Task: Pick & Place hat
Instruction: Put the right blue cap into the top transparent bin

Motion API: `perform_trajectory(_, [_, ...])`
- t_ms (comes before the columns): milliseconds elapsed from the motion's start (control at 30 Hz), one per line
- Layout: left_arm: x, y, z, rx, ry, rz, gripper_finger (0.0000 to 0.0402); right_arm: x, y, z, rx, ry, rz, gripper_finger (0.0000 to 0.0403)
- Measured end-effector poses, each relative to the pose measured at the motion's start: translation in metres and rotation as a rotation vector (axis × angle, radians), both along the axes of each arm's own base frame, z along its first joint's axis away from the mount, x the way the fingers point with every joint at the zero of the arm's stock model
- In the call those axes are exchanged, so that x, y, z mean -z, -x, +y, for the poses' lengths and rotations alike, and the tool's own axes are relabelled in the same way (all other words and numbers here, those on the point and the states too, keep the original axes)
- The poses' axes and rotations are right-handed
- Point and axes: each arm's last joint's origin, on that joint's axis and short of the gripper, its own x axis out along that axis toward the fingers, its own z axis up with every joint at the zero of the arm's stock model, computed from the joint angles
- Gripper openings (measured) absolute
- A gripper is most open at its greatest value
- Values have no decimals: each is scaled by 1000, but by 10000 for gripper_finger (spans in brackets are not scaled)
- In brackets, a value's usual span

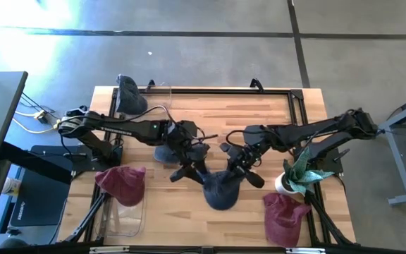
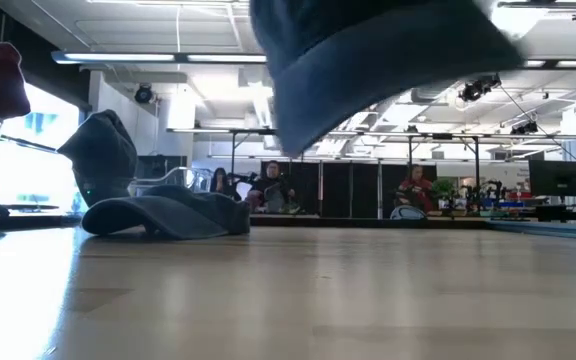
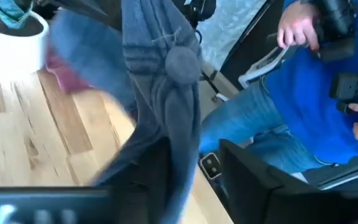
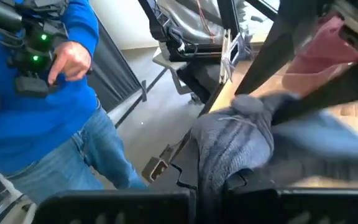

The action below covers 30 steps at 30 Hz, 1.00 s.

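A dark grey-blue hat (image 1: 220, 190) hangs in the air over the table's near middle; the low view shows this hat (image 2: 368, 60) well above the wood. My right gripper (image 1: 237, 171) comes in from the right and is shut on it. My left gripper (image 1: 191, 169) stands right at the hat's left side, and the crown with its button (image 3: 182, 62) shows in the upper middle of the left wrist view. A second grey hat (image 1: 165, 152) lies flat on the table under the left arm. My right gripper has bunched cloth of the hat's crown (image 4: 229, 163) between its fingers, a little below the top button (image 4: 248, 103). It comes from the table's right, slanting slightly down. The hat is lifted clear of the table and sags below the hold.
A third grey hat (image 1: 129, 95) sits on a clear stand at the far left. One maroon hat (image 1: 122, 182) rests on a clear container at the near left, another (image 1: 285, 216) lies near right. A potted plant (image 1: 296, 176) stands under the right arm. A person in blue (image 4: 36, 93) stands beside the table.
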Motion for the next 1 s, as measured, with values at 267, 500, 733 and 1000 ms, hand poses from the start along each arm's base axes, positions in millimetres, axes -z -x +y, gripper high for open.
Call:
perform_trajectory(267, [-18,11,-2,-27,68,1,10,4,7,7,-25,-38,107,2])
perform_trajectory(500, [-32,26,-12,-93,-33,-72,3,9,4,9,132,21,135,22])
perform_trajectory(733, [-29,26,-11,-158,-17,-11,1,-1,17,-16,229,-35,197,121])
perform_trajectory(1000, [-29,25,-9,-223,-27,-3,0,-12,33,-19,227,-41,202,252])
